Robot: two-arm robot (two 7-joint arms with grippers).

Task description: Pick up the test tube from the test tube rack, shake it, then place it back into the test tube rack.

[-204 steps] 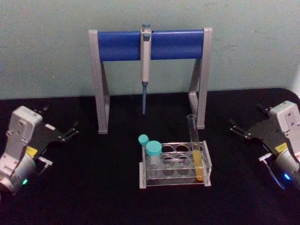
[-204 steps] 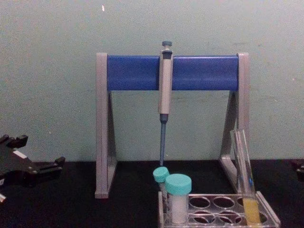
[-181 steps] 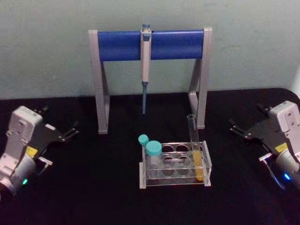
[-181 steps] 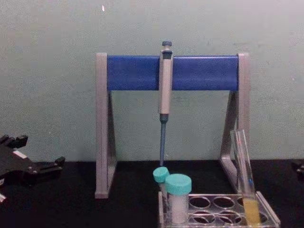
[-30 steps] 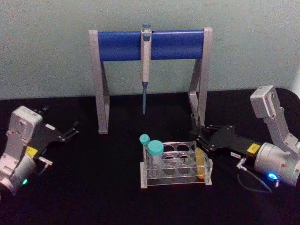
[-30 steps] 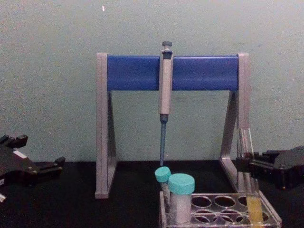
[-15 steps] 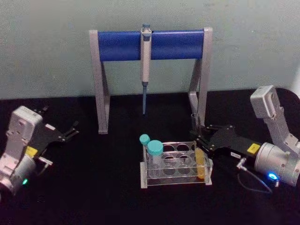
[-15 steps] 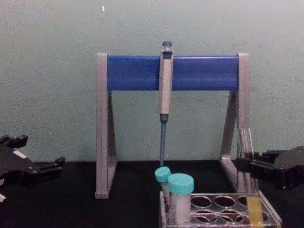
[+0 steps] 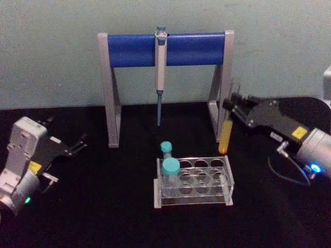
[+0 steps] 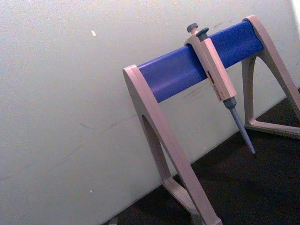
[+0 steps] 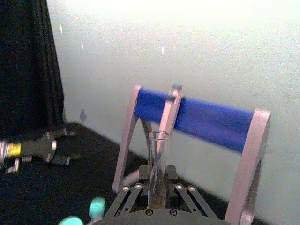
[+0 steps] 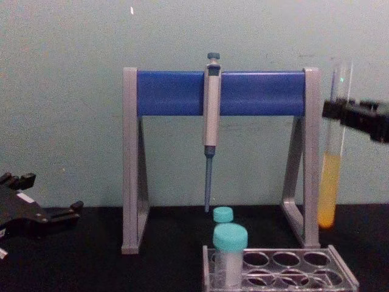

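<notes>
The test tube (image 9: 224,138) hangs upright in the air above and behind the right end of the test tube rack (image 9: 192,200), clear of its holes. Yellow-orange liquid fills its lower part. My right gripper (image 9: 228,106) is shut on the tube's upper part, reaching in from the right. In the chest view the test tube (image 12: 329,188) hangs beside the stand's right leg, held by the right gripper (image 12: 338,111), with the rack (image 12: 340,275) below it. The right wrist view shows the tube's open mouth (image 11: 158,150) rising between the fingers (image 11: 158,177). My left gripper (image 9: 77,145) rests open at the far left.
A grey-and-blue pipette stand (image 9: 165,49) with a hanging pipette (image 9: 160,72) stands behind the rack, its right leg close to the lifted tube. A wide teal-capped tube (image 9: 169,169) and a thin one (image 9: 165,148) stand in the rack's left end. The tabletop is black.
The right gripper has lifted the test tube straight up out of the rack's right end and drawn it back toward the stand. The left arm has not moved.
</notes>
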